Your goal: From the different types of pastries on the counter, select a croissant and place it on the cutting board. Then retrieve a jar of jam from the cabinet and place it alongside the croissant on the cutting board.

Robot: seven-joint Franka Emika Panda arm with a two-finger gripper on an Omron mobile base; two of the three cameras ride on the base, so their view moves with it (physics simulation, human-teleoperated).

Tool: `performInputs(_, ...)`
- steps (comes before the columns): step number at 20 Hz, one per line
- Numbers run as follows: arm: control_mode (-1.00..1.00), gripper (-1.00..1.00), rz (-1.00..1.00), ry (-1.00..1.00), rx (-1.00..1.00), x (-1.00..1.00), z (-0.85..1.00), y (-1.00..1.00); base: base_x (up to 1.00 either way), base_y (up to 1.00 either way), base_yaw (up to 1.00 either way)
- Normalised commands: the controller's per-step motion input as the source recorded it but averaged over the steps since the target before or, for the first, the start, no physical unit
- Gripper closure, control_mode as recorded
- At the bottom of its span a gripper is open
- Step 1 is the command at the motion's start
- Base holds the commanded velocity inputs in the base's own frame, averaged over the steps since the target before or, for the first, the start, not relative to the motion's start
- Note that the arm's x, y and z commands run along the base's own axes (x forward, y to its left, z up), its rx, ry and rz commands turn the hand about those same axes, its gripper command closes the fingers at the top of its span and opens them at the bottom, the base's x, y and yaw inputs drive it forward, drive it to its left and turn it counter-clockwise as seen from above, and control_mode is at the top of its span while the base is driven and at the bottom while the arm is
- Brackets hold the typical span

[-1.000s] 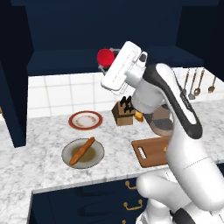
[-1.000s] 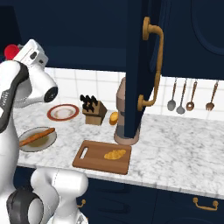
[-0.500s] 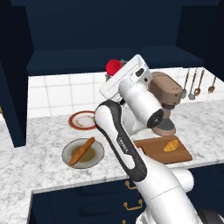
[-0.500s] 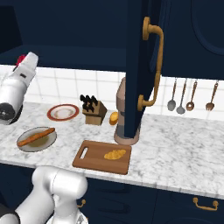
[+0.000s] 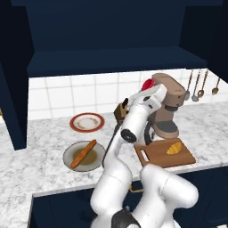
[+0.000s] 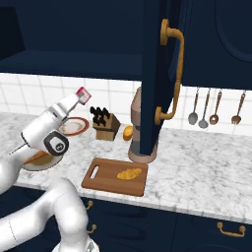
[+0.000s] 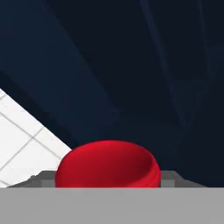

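Note:
My gripper is shut on the jar of jam, a small red jar held in the air in front of the tiles, left of the brown coffee machine. The right base view shows the gripper and jar above the red-rimmed plate. Close up, the jar shows red against the dark cabinet. The croissant lies on the cutting board, below and right of the jar. From the right, croissant and board sit near the counter's front edge. The cabinet stands open above.
A baguette lies on a plate at front left, with an empty red-rimmed plate behind it. A bun and knife block stand by the wall. The open cabinet door hangs over the coffee machine. Utensils hang at right.
The arm has swung the jar out of the cabinet, rightward and down toward the coffee machine. The croissant and board have not moved.

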Motion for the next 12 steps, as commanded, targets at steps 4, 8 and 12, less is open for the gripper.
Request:
performInputs(4, -1.00, 1.00, -0.75, -0.29, 0.48, -0.22, 0.00, 0.12, 0.00, 0.00, 0.00)
performInputs(8, -1.00, 1.00, -0.53, -0.40, 0.59, -0.10, 0.28, 0.28, 0.00, 0.00, 0.00)
performInputs(12, -1.00, 1.00, -0.54, -0.49, 0.63, -0.25, 0.13, 0.37, 0.00, 0.00, 0.00)
